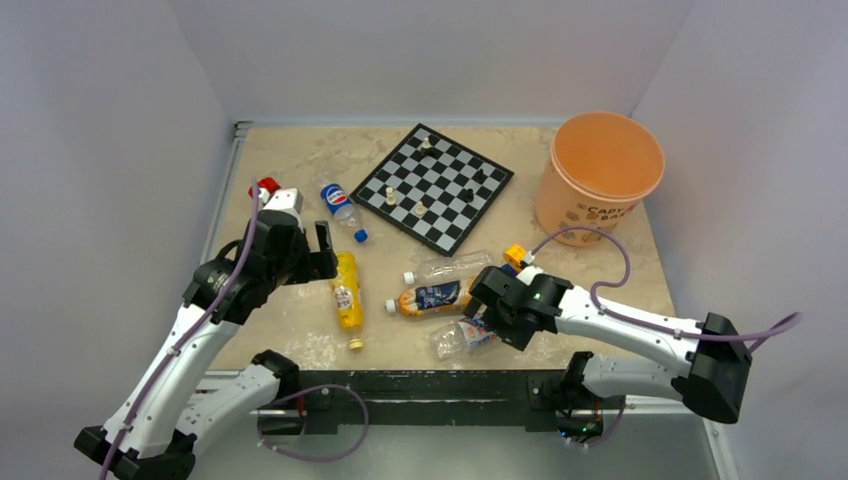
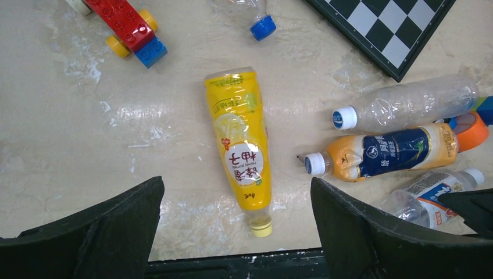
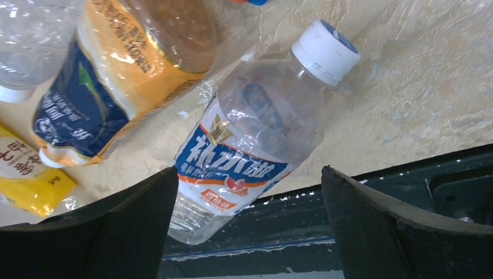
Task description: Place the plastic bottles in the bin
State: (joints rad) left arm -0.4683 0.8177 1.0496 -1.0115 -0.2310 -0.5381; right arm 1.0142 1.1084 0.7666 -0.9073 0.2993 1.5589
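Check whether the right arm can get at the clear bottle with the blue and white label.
Probably yes: the right gripper is open straight over the clear bottle, nothing lies on it, and the orange bottle lies off to one side.

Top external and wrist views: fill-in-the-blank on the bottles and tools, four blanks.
1. The open left tool hangs over the yellow bottle, which lies on its ____.
2. The open right tool hangs over the blue-labelled clear bottle, whose cap is ____.
3. The bin holds ____ bottles.
4. The Pepsi bottle has a ____ cap.
Missing: side; white; no; blue.
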